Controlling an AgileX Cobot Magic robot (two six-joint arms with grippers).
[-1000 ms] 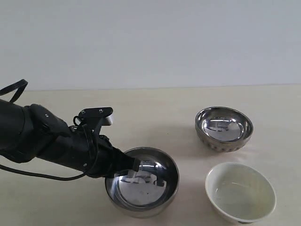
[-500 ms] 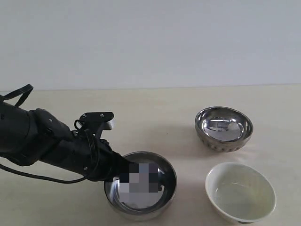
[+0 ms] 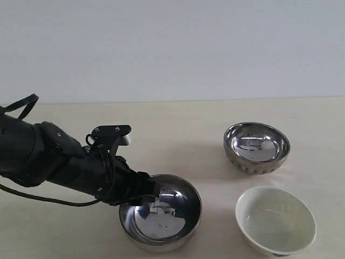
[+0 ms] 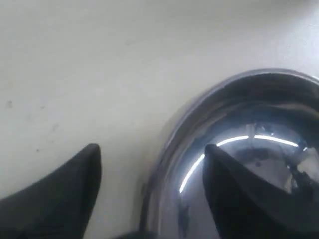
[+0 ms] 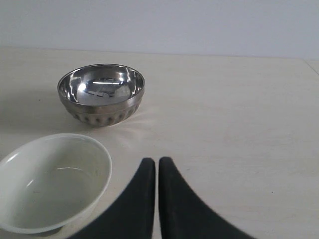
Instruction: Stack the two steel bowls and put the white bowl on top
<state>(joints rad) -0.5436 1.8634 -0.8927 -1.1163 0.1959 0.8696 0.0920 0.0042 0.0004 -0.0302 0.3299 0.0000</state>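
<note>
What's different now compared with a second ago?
The smooth steel bowl has slid slightly to the left and now seems tipped. The left pincer has opened, its fingers astride the bowl's rim, not yet gripping. The ribbed steel bowl and the white bowl stayed put.

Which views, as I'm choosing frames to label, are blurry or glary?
Left wrist view: soft overall, the smooth steel bowl and left gripper blurred at close range, bright streaks glaring inside the bowl. Right wrist view: sharp, the ribbed steel bowl and white bowl crisp with mild highlights. Exterior view: even light, faint shadows, mirror reflections in both steel bowls.
</note>
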